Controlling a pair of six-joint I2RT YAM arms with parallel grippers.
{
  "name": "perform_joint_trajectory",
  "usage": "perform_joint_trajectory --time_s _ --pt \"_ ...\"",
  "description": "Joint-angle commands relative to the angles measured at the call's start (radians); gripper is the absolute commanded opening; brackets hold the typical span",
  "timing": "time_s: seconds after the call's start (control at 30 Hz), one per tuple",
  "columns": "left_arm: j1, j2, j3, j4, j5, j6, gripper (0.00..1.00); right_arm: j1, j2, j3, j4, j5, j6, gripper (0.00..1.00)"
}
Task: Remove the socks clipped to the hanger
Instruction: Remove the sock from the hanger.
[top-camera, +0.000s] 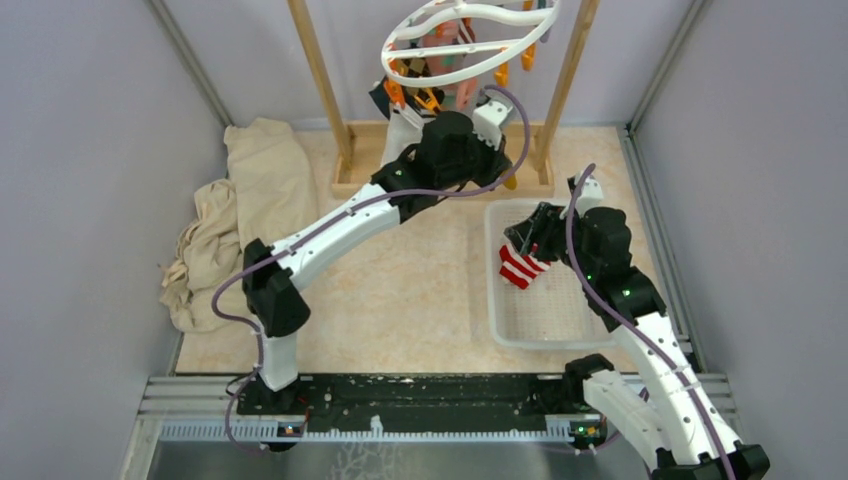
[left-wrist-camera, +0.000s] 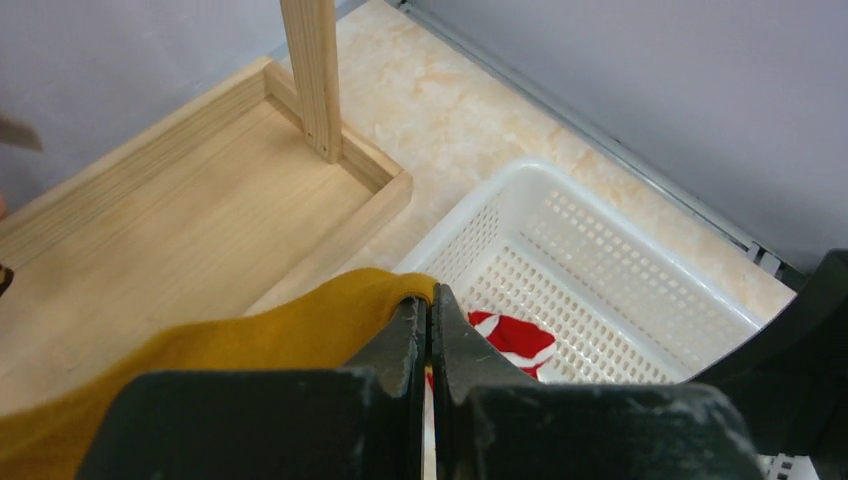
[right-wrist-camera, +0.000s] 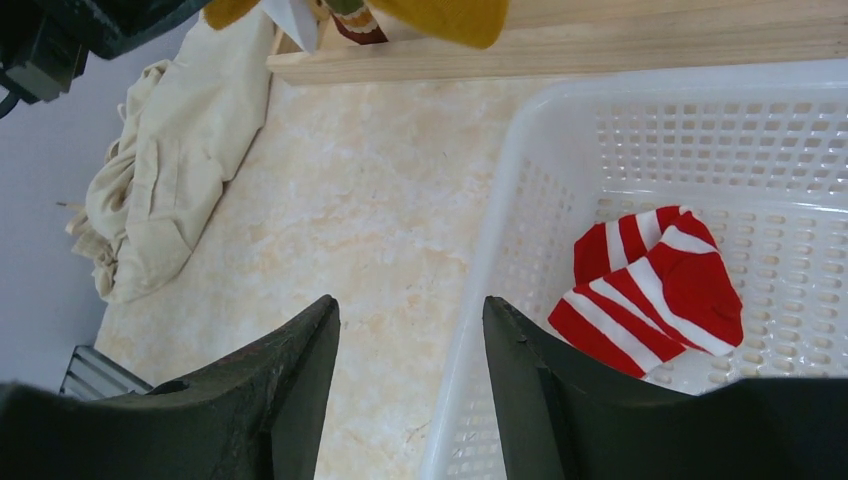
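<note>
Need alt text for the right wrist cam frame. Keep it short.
The right gripper, open and empty, hangs above the left rim of a white perforated basket in which a red-and-white striped sock lies. A crumpled beige cloth lies to the left on the table. A wooden frame and the edge of a mustard sock show along the top.

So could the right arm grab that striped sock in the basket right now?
Probably yes. The right gripper hangs open above the white basket, the striped sock lies loose inside with nothing over it, and the left gripper holds a mustard sock elsewhere.
</note>
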Motion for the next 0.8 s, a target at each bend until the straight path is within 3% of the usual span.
perform_joint_trajectory --time_s 0.0,0.17,0.37,0.5,0.77 --pt "-0.008 0.113 0.208 -0.092 -0.065 0.042 0.00 0.007 -0.025 0.039 0.012 0.038 0.008 0.56" --pt "-0.007 0.282 0.476 -0.184 -0.098 0.051 0.00 0.007 -0.024 0.031 0.024 -0.003 0.012 0.57" --pt "-0.007 0.305 0.475 -0.179 -0.091 0.001 0.00 0.006 -0.021 0.031 0.000 -0.012 -0.033 0.58" --pt "-0.014 0.254 0.367 -0.178 -0.091 -0.029 0.00 0.005 -0.028 0.025 -0.005 -0.025 -0.044 0.59" --pt "-0.039 0.032 0.000 -0.078 -0.147 -0.065 0.00 0.004 -0.021 0.010 -0.004 -0.038 -0.073 0.59"
